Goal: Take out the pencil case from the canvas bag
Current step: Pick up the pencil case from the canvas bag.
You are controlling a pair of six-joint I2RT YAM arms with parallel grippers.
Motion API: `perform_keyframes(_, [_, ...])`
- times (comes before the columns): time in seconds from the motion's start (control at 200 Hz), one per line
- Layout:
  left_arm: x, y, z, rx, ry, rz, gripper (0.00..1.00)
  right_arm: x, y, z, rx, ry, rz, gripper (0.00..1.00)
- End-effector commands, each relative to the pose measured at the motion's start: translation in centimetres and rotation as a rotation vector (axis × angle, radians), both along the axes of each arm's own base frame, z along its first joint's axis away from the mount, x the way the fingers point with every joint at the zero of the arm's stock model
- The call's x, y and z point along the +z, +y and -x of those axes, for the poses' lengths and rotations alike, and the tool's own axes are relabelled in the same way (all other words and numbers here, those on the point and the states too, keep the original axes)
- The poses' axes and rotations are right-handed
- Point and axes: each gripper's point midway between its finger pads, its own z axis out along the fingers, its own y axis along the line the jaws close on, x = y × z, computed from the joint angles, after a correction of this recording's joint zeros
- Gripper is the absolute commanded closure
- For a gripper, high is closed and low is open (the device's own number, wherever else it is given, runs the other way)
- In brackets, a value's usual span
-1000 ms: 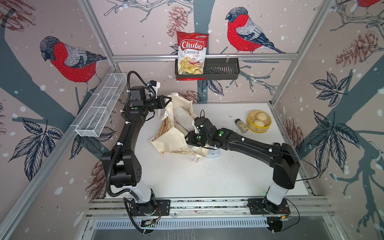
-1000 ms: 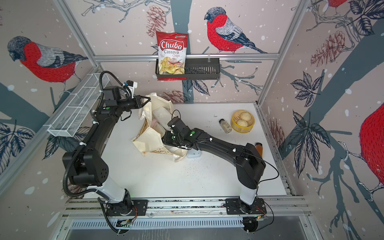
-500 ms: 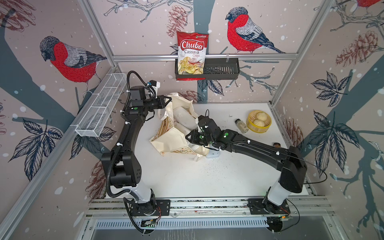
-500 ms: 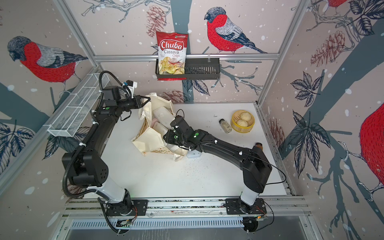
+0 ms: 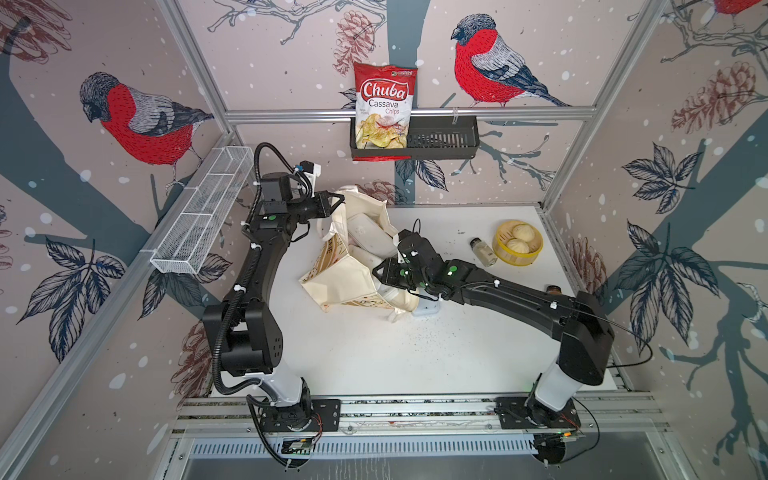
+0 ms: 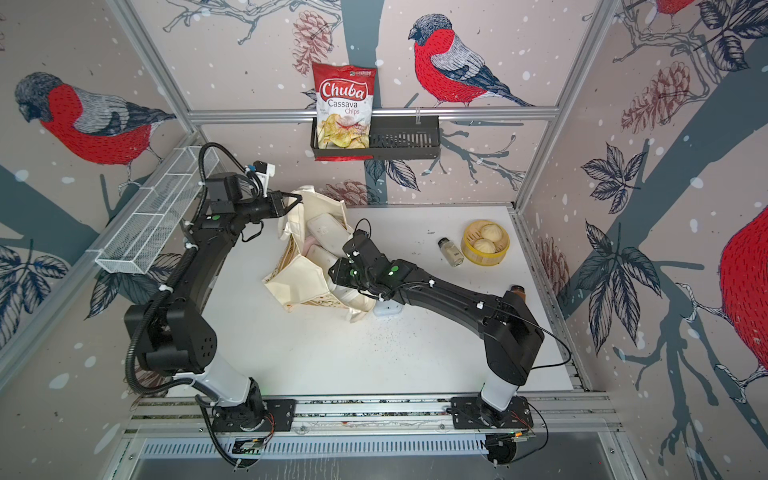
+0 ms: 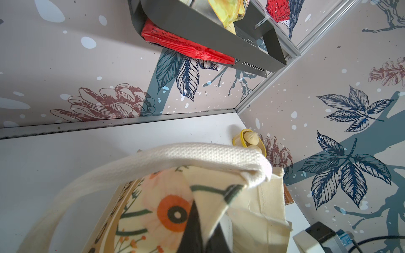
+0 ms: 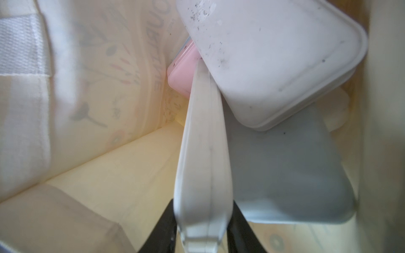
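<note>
The cream canvas bag (image 5: 345, 278) (image 6: 299, 278) lies tilted on the white table, its mouth lifted. My left gripper (image 5: 338, 203) (image 6: 297, 200) (image 7: 205, 232) is shut on the bag's floral rim (image 7: 166, 210) beside a loop handle (image 7: 197, 155). My right gripper (image 5: 376, 272) (image 6: 332, 272) (image 8: 202, 223) reaches into the bag. Its black fingers press both sides of a white pencil case (image 8: 203, 153) standing on edge. A larger white case (image 8: 274, 54) (image 5: 370, 232), a pink case (image 8: 182, 72) and a pale blue-grey case (image 8: 285, 175) also lie inside.
A yellow steamer basket (image 5: 517, 243) with buns and a small jar (image 5: 482, 251) stand at the back right. A pale small object (image 5: 426, 307) lies under my right wrist. A brown bottle (image 5: 552, 289) is by the right wall. A black shelf (image 5: 440, 141) holds a chips bag.
My right arm has shifted slightly at the bag's mouth and back. My left arm has kept the bag's rim raised without moving.
</note>
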Motion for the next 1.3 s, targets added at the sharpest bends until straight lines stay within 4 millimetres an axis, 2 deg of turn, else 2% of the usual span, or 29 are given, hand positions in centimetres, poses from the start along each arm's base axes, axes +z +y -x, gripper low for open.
perform_keyframes(0.0, [2.3,-0.5,0.0,-0.031,-0.103,0.010,1.00,0.0,0.8,-0.6,-0.008,-0.011,-0.033,0.57])
perform_keyframes(0.11, [2.2,-0.5,0.0,-0.033,-0.101,0.010,1.00,-1.0,1.3,-0.8,-0.009,0.006,-0.038,0.50])
perform_keyframes(0.265, [2.2,-0.7,-0.1,-0.037,-0.099,0.013,1.00,-1.6,1.7,-0.9,-0.009,0.019,-0.049,0.49])
perform_keyframes(0.525, [2.0,-0.6,-0.1,-0.032,-0.096,0.008,1.00,-1.0,1.7,-1.0,0.002,0.001,-0.082,0.66])
perform_keyframes(0.695, [1.5,-0.4,-0.4,-0.023,-0.084,0.006,1.00,-0.5,1.2,-0.8,0.007,0.006,-0.083,0.73])
perform_keyframes(0.79, [1.5,-0.4,-0.5,-0.018,-0.081,0.004,1.00,0.2,0.6,-0.5,0.003,0.000,-0.087,0.77])
perform_keyframes(0.966, [1.3,-0.3,-0.7,-0.010,-0.077,-0.001,1.00,2.9,-1.1,-0.1,-0.022,-0.045,-0.106,0.83])
perform_keyframes(1.096, [1.4,-0.2,-0.6,-0.006,-0.075,0.001,1.00,4.9,-3.0,0.2,-0.053,-0.104,-0.112,0.85])
perform_keyframes(1.296, [1.5,-0.2,-0.6,-0.004,-0.078,0.000,1.00,6.7,-6.5,0.4,-0.134,-0.177,-0.088,0.92])
